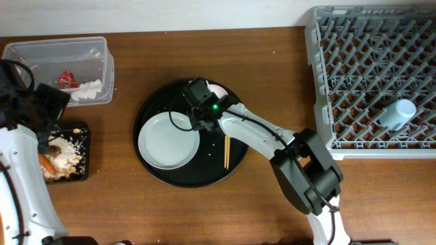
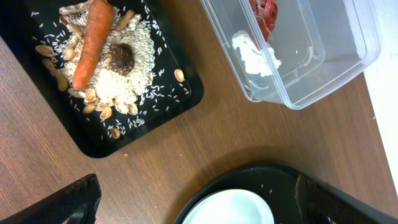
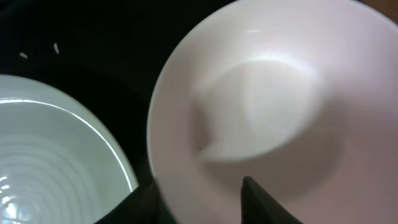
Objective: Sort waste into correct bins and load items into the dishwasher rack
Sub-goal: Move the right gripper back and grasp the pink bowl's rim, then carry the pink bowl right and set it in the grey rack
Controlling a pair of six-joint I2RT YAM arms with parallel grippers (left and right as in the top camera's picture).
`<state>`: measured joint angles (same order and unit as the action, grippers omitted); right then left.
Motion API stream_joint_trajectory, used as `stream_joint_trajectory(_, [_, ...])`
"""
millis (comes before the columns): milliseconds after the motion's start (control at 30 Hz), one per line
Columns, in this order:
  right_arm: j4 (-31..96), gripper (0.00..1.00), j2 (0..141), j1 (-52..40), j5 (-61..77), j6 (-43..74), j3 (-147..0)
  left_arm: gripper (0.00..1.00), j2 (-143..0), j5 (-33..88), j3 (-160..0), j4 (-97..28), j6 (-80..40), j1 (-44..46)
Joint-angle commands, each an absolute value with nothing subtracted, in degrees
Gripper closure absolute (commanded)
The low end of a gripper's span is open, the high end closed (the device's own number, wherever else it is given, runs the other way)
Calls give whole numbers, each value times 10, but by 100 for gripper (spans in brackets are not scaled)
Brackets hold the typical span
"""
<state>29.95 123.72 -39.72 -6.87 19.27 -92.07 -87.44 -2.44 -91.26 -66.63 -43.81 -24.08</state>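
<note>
Findings for you, operator. Your right pincer (image 3: 199, 202) is at the small bowl (image 3: 267, 106) on the round black tray (image 1: 235, 162). Its jaws are part-way apart astride the rim, one finger inside and one outside; whether they press the wall cannot be told. Your left pincer (image 2: 205, 208) hangs spread wide and empty above the counter (image 2: 186, 149). The chopsticks (image 1: 226, 151) lie beside the plate (image 1: 168, 141) on the round tray. The cup (image 1: 397, 113) lies in the rack (image 1: 354, 68). The carrot (image 2: 92, 40), brown lump (image 2: 121, 57) and rice crumbs (image 2: 118, 84) are in the rectangular black tray (image 2: 168, 99). The red wrapper (image 1: 66, 79) and tissue (image 1: 87, 90) are in the clear tub (image 1: 41, 54).
</note>
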Motion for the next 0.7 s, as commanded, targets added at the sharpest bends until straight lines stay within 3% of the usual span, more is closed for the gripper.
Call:
stream_joint_trajectory(0, [300,68,1240,-412,-83,187,-926,1,-875,-33,-911,-667,-443,-242])
stream_joint_trajectory(133, [299,75,1240,-414,-83,187,-926,1,-875,-33,-911,-667,-443,-242])
stream_joint_trajectory(367, [329,96,1235,-414,-82,187,-956,1,-875,-33,-911,-667,-443,-242])
stream_joint_trajectory(667, [465,96,1234,-409,-82,171,-1124,1,-875,-33,-911,-667,-443,-242])
